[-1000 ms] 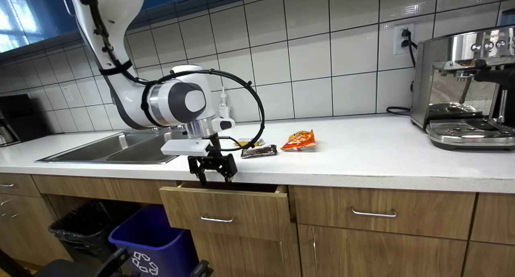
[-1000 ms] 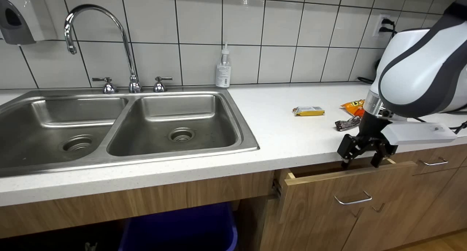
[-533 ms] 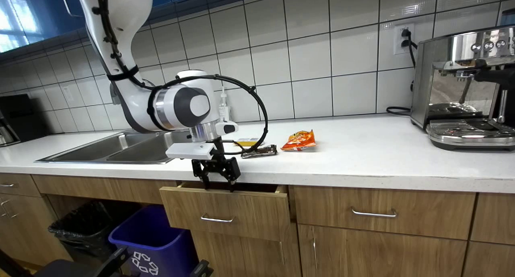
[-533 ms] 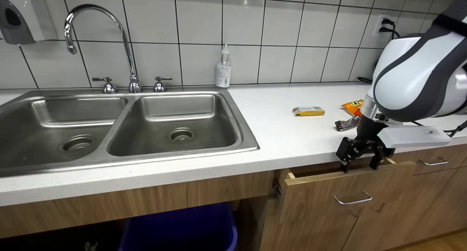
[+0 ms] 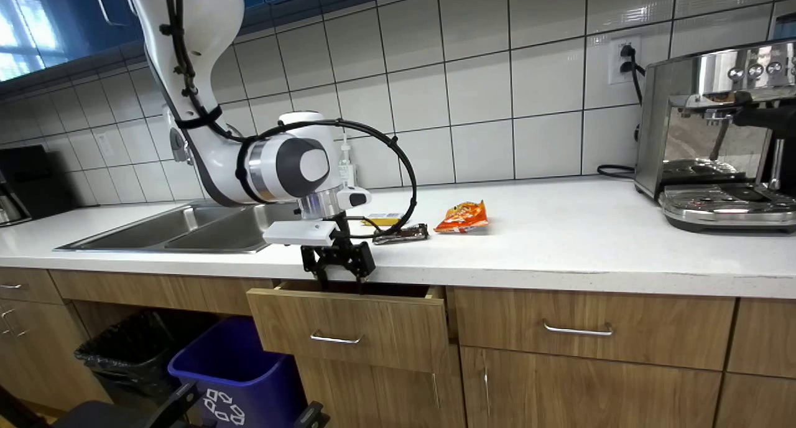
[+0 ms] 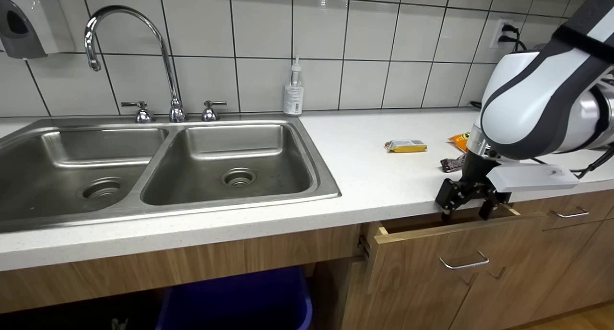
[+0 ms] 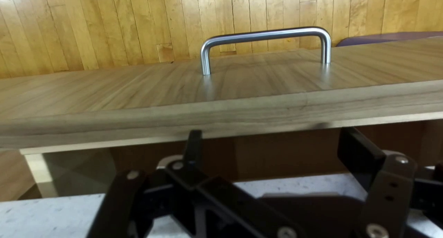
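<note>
Pointing down at the mouth of the drawer (image 5: pixel 385 323) jutting from under the tabletop (image 5: pixel 559 241), your tool (image 7: pixel 271 131) is spread wide, gripping nothing, its fingertips (image 7: pixel 194 146) close to the front panel (image 7: pixel 266 73).

White recycling symbol (image 5: pixel 224 407) on blue bin (image 5: pixel 270 384); bottle label (image 6: pixel 293 100) illegible

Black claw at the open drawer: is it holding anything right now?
Gripper: open, its fingers apart at the drawer, nothing held between them.
</note>
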Action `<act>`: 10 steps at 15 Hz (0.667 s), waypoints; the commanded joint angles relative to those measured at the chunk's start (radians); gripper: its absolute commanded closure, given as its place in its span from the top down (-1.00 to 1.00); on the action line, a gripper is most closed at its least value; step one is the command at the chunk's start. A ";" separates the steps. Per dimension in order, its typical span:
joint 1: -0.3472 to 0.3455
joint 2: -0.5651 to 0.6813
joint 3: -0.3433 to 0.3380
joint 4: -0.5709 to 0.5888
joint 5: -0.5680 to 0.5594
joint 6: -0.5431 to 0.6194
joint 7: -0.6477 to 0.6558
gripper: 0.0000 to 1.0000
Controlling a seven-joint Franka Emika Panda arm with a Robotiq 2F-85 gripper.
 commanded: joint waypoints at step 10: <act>0.009 0.050 -0.004 0.050 0.007 0.036 0.017 1.00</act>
